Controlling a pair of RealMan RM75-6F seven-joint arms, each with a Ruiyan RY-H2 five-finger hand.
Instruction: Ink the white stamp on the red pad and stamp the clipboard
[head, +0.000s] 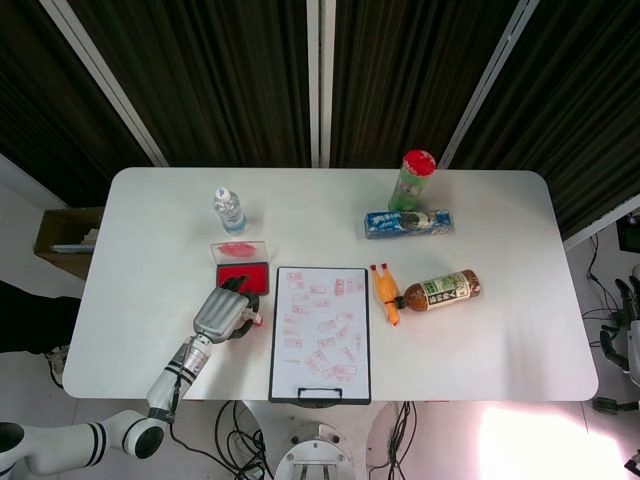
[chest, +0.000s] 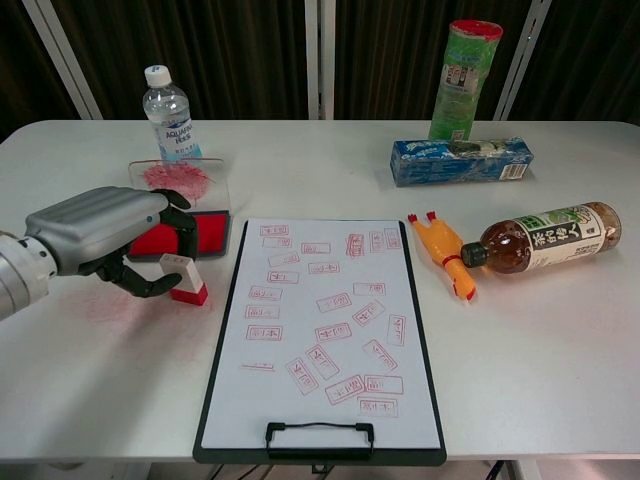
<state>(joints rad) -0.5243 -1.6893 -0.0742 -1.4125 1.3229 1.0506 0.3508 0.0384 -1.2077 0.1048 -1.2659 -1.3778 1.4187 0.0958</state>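
Left hand (chest: 105, 240) curled around white stamp (chest: 183, 279), not clearly gripping it; stamp stood on worktop (chest: 560, 350) near red pad (chest: 205, 235). Grasp step; next, firm grip, lift.

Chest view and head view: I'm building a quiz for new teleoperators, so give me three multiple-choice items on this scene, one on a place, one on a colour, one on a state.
1. Where does the white stamp stand?
A. on the clipboard
B. on the table, between the red pad and the clipboard
C. beside the tea bottle

2. What colour is the cap of the tall green can?
A. red
B. blue
C. white

3. How does the tea bottle lie?
A. upright
B. on its side
C. upside down

Answers:
1 B, the stamp stands by the left robot hand, just in front of the red pad and left of the clipboard.
2 A, its cap is red.
3 B, it lies flat beside the rubber chicken.
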